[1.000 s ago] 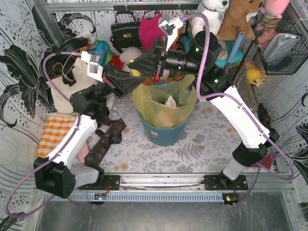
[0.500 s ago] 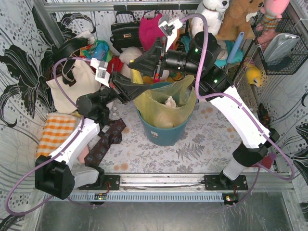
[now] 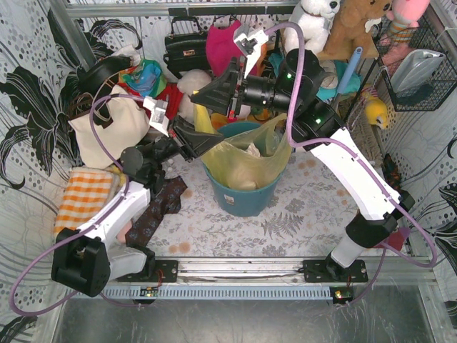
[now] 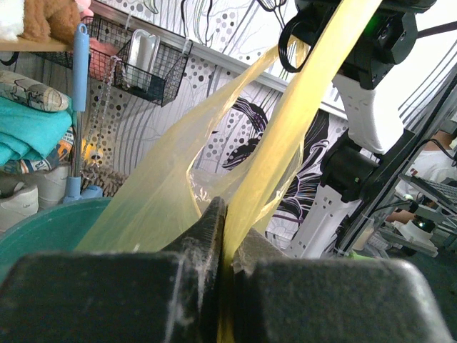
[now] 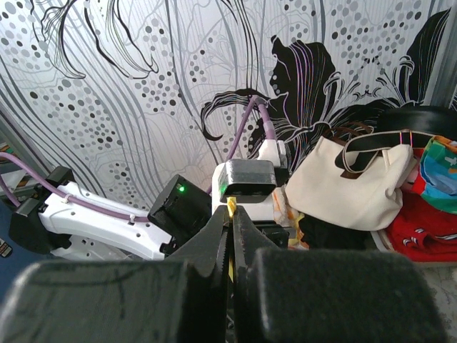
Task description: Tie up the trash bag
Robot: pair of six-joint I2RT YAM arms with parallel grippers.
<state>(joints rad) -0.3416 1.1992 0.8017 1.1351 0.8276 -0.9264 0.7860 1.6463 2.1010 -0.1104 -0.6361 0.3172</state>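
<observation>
Trash bag [image 3: 246, 168] sits in the teal bin [image 3: 243, 204] at mid-table, its mouth gaping and crumpled paper [image 3: 252, 150] showing. I can see no knot anywhere. Judging by that, the tying has barely begun: parts of the rim are drawn out into strips, and the crossing and knotting are all to come. On the left, the left gripper [image 3: 214, 136] reaches in low from the side, arm bent sharply at the elbow. Its jaws are clamped on a taut yellow strip of rim at the bin's far-left edge. Above it, the right gripper [image 3: 198, 96] stretches across from the right, arm raised high over the bin, jaws pinched tight on a sliver of the same plastic.
</observation>
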